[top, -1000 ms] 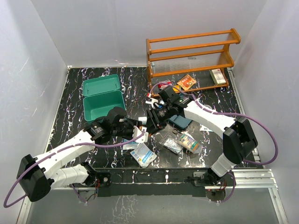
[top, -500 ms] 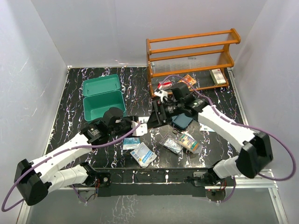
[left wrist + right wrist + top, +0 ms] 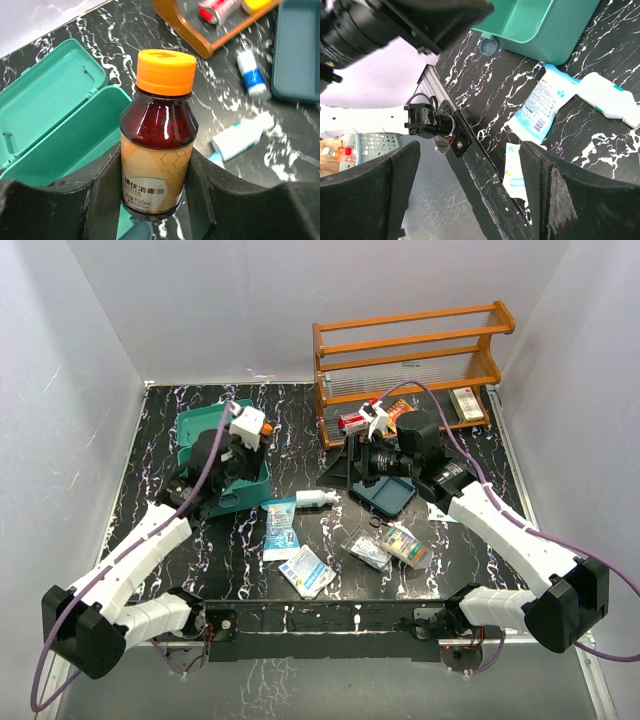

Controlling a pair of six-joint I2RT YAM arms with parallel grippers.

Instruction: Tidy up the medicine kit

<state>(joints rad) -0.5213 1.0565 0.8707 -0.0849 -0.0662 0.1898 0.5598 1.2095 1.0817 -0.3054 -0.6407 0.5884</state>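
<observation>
Black marble table (image 3: 300, 420), white walls; kit (image 3: 203, 423) sits back-left, lid open. Since 1 s ago L claw (image 3: 245, 435) swung from table centre to over kit w/ bottle (image 3: 159, 135). Handoff looks done, drop-in likely next. L claw is part-open, clamped on bottle body. R claw (image 3: 470, 185) went wide, pulled back by rack (image 3: 410, 360), holds nothing.

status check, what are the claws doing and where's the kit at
Left claw shut on orange-capped bottle, over the medicine kit. Right claw open, empty. Kit lid open, nothing seen blocking it.
</observation>
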